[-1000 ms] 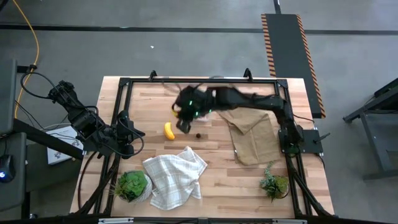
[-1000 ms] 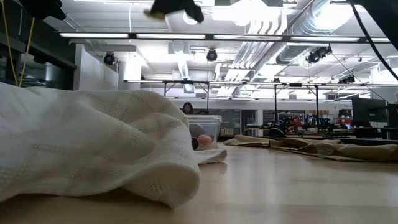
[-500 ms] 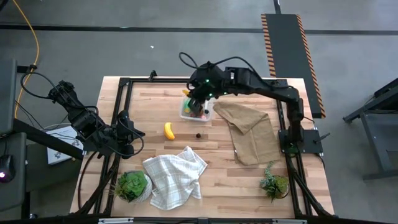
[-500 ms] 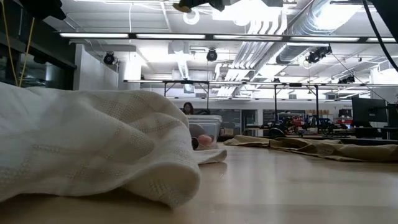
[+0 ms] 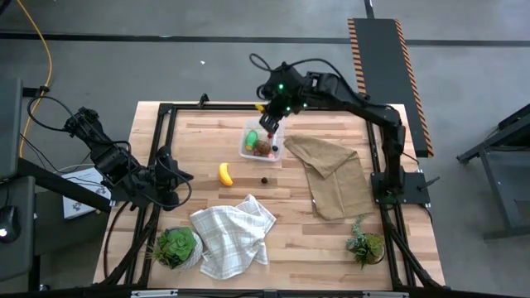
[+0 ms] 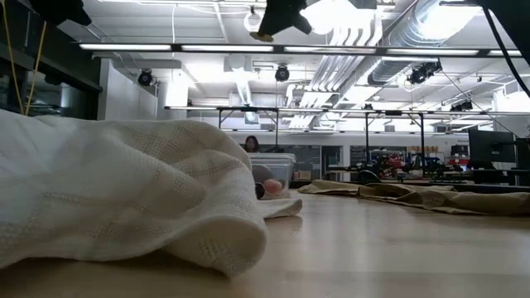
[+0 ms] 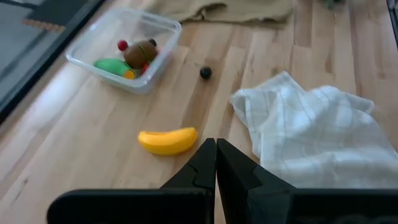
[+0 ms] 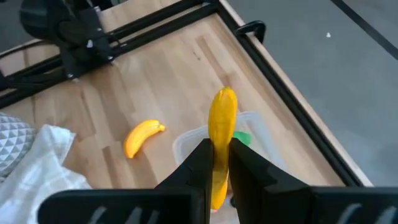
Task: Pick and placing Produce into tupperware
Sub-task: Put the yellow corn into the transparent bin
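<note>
The clear tupperware (image 5: 261,142) stands on the wood near the table's far edge and holds a green piece, a brown oval (image 7: 139,53), red berries and a bit of yellow. A yellow banana (image 5: 224,173) and a dark berry (image 5: 263,178) lie on the table beside it. My right gripper (image 5: 269,117) hangs high over the tupperware's far rim, shut on a long yellow produce piece (image 8: 222,122). My left gripper (image 7: 215,155) is shut on nothing and waits by the table's left edge. My right gripper pinches the long yellow piece between its two fingers (image 8: 198,167). The fingers lie along its length, and its free end (image 8: 224,99) sticks out past the fingertips. It is lifted clear, high above the tupperware (image 8: 252,127). My left gripper touches nothing.
A crumpled white checked cloth (image 5: 234,235) lies near the near edge and fills the low view's left side. A tan cloth (image 5: 334,173) lies right of the tupperware. Potted plants stand at the near left (image 5: 175,246) and near right (image 5: 365,245). A black frame rims the table.
My right gripper has swung from over the table beside the banana toward the far edge and a little to the right, carrying the yellow piece. It now hangs over the tupperware's far rim. The tupperware, covered by the arm before, shows again.
</note>
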Controlling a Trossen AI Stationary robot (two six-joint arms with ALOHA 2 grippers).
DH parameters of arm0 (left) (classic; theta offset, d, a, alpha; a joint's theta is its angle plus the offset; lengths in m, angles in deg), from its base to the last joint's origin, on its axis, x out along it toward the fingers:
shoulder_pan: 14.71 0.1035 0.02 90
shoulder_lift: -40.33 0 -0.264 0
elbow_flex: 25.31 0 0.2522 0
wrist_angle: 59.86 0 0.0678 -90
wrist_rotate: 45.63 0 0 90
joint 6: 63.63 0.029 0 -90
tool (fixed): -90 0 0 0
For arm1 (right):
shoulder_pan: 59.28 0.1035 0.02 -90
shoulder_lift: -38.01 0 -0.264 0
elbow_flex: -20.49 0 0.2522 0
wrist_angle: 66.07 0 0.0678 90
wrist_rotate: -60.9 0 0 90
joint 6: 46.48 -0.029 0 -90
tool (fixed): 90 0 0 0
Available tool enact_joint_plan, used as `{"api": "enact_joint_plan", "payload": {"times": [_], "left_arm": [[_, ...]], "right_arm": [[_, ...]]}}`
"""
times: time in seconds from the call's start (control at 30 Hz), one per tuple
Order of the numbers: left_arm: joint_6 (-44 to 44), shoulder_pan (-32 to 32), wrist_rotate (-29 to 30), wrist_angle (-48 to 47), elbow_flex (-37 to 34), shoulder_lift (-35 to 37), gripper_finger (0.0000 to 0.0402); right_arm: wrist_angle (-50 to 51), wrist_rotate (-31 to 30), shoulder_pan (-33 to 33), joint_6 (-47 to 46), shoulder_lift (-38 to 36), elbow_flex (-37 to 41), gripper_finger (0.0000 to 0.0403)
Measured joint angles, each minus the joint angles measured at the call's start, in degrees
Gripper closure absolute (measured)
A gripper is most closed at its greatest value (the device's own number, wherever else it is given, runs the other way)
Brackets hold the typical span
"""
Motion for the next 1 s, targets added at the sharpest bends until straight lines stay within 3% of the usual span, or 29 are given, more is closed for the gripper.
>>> {"api": "enact_joint_plan", "payload": {"times": [0.53, 1.0], "left_arm": [[-3.0, 0.0, 13.5, 2.8, 0.0, 0.0, 0.0399], [-7.7, 0.0, 15.3, 2.7, 0.0, 0.0, 0.0399]], "right_arm": [[-0.3, 7.0, -8.8, 6.2, 1.7, 0.3, 0.0373], [1.7, 7.5, -7.8, 10.8, 11.4, 0.3, 0.0373]]}}
